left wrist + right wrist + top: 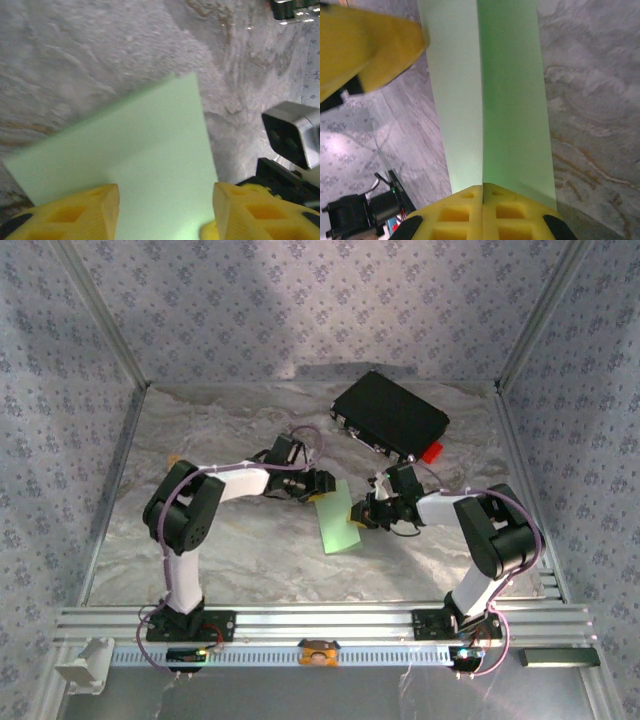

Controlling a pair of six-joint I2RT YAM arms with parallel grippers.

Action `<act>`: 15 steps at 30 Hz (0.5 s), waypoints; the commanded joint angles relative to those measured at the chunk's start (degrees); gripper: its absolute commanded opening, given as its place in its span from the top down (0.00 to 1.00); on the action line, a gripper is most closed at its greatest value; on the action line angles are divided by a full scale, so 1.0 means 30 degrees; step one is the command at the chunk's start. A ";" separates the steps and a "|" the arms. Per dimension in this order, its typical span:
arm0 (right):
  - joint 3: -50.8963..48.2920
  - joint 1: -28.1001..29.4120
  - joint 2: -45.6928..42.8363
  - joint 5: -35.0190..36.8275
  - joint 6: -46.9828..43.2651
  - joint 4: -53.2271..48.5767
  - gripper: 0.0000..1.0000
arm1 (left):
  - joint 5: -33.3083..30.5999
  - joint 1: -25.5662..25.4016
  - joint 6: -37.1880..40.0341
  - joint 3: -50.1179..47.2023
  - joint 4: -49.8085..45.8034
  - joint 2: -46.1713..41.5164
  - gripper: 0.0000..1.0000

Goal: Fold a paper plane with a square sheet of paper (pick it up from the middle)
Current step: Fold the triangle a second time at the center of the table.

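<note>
Where the two arms reach in toward each other, the marbled grey table (250, 550) lies beneath them. The left arm (185, 510) and right arm (490, 530) both bend inward from the near edge. A black case (390, 412) lies at the far right, well apart from the paper.

The pale green sheet (338, 517) is mid-table between the two grippers, narrow, with a lengthwise crease showing in the right wrist view. Whether its near end rests on the table I cannot tell.

The left gripper (320, 490) is released, its yellow fingers (75, 210) standing apart with the sheet's left edge between them. The right gripper (482, 192) is clenched on the sheet's right edge. A small red tab (431, 452) sits at the case's near right corner.
</note>
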 commanded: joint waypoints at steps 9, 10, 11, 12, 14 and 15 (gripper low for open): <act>-0.1742 -0.0078 -0.2022 0.3187 0.4152 0.2333 0.93 | -0.3709 -0.1042 0.2162 -0.1592 0.0142 -0.4130 0.44; -0.1702 -0.0088 -0.2026 0.2956 0.4084 0.2353 0.92 | -0.3810 -0.1114 0.2358 -0.1881 0.0484 -0.4361 0.45; -0.1629 -0.0122 -0.1934 0.2553 0.4000 0.2427 0.89 | -0.4048 -0.1248 0.2621 -0.2297 0.0921 -0.4678 0.47; -0.1465 -0.0196 -0.1810 0.2106 0.3780 0.2431 0.86 | -0.4376 -0.1456 0.2885 -0.2703 0.1374 -0.5026 0.49; -0.1103 -0.0234 -0.1507 0.1533 0.3229 0.2217 0.81 | -0.4809 -0.1908 0.3458 -0.3545 0.2420 -0.5550 0.49; -0.0930 -0.0241 -0.1333 0.1284 0.2955 0.2064 0.79 | -0.4846 -0.2122 0.3710 -0.3919 0.2900 -0.5795 0.49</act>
